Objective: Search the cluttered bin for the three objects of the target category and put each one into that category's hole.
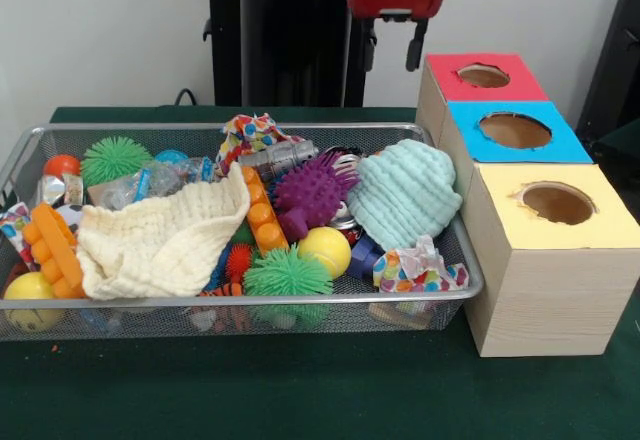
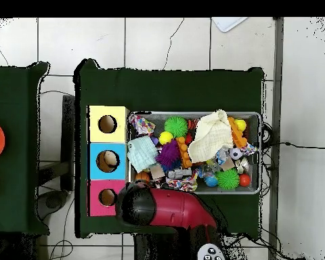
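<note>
My gripper hangs high at the table's far edge; it is open and empty. In the wire-mesh bin, wrinkly dotted cloths lie at the front right corner and far rim. The rough round hole tops the yellow box.
</note>
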